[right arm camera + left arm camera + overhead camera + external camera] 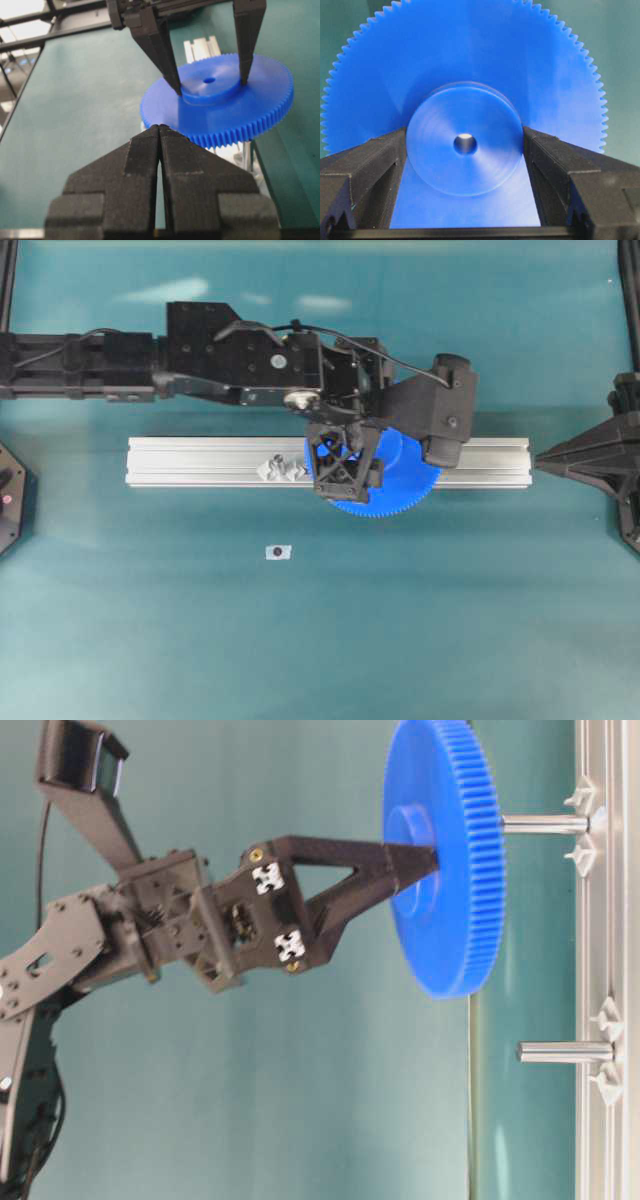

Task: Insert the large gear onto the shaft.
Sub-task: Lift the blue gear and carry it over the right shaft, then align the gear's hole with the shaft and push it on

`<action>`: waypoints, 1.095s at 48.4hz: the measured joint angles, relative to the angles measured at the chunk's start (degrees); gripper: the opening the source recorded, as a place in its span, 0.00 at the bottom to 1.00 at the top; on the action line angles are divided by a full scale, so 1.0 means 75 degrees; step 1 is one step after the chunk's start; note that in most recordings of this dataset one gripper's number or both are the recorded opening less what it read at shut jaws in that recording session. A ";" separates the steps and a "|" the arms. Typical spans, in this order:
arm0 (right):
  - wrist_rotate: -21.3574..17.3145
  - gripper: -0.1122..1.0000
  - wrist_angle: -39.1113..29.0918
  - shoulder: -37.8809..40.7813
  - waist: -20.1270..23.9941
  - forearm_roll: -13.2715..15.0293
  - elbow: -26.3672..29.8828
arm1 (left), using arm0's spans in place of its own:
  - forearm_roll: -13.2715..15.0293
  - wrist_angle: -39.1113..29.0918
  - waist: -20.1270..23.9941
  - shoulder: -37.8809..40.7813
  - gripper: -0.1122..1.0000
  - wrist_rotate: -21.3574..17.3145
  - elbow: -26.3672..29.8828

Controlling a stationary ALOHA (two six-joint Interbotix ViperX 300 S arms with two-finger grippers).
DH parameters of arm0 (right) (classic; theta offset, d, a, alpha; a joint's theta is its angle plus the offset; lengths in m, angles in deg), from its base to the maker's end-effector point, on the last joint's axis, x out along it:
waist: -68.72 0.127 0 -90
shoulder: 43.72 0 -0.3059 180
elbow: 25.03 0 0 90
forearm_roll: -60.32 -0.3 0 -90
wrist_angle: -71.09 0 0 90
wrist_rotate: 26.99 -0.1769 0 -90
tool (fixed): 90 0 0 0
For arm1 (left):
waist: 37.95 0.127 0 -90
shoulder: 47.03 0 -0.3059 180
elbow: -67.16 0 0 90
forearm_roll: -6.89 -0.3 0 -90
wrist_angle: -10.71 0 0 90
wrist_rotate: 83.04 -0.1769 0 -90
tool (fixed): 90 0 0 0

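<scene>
While the left hand pinches the raised hub of the large gear between its two black fingers, the blue disc sits over the aluminium rail lying across the bench. In the table-level view the gear has the tip of the shaft right at its far face, the pin not yet lined up with the hub; most of the pin shows bare between gear and rail. The left wrist view shows something pale in the centre hole. A second look-alike pin stands further along the rail, well apart. The right hand hangs near the gear rim, fingers pressed together, holding nothing. A small white tag lies on the bench.
</scene>
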 measured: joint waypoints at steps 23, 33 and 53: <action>0.0000 0.14 0.0000 -0.0012 -0.0012 0.0000 -0.0012 | -0.0012 -0.0012 0.0164 0.0551 0.79 -0.0105 0.0504; 0.0000 0.14 0.0000 -0.0035 -0.0023 0.0000 -0.0012 | 0.0000 -0.0105 0.0223 0.0738 0.79 -0.0188 0.0633; 0.0000 0.14 0.0000 -0.0117 -0.0035 0.0000 -0.0070 | -0.0012 -0.0586 0.0328 0.1172 0.79 -0.0305 0.1289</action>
